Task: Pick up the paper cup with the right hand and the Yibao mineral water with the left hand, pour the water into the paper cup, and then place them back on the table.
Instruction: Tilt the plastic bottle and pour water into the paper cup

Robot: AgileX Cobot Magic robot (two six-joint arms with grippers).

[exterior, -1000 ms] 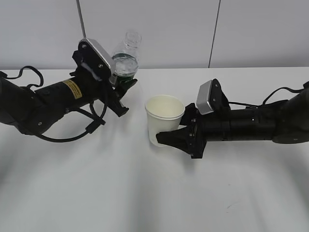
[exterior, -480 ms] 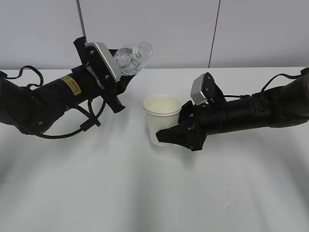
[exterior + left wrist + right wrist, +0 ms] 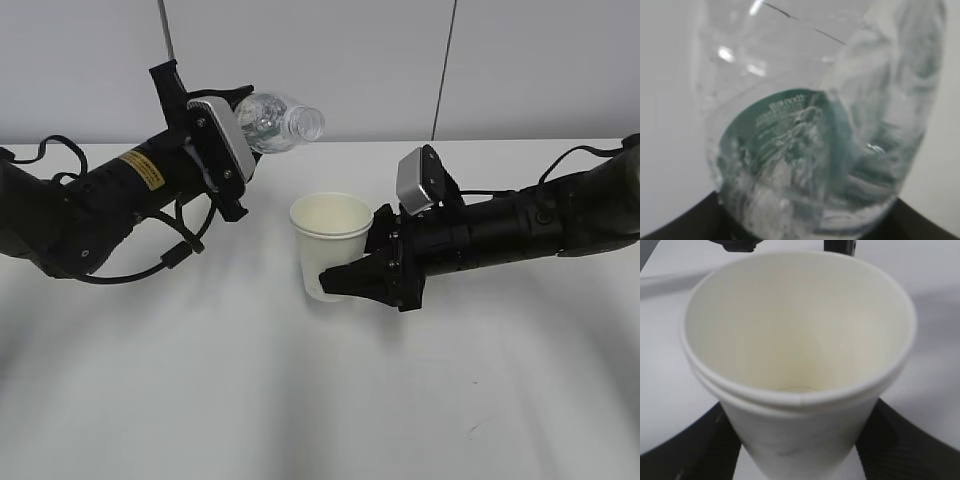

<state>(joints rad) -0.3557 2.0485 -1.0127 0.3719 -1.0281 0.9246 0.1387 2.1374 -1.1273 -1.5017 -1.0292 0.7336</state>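
My left gripper [image 3: 243,135], on the arm with the yellow sticker, is shut on the clear Yibao water bottle [image 3: 282,121]. The bottle is tipped almost level, its capless neck pointing right, above and left of the cup. In the left wrist view the bottle [image 3: 815,150] fills the frame, green label and sloshing water showing. My right gripper [image 3: 345,277] is shut on the white paper cup [image 3: 328,240] and holds it upright just above the table [image 3: 300,400]. In the right wrist view the cup [image 3: 800,365] shows a cream inside, with black fingers [image 3: 890,440] on both sides.
A grey wall with vertical seams stands behind the table's far edge. Black cables trail from both arms at the left and right edges. Part of the left arm [image 3: 740,245] shows beyond the cup in the right wrist view.
The left gripper has rolled and risen, tipping the bottle from upright to nearly level with its neck toward the cup. The right gripper has shifted the cup slightly left.
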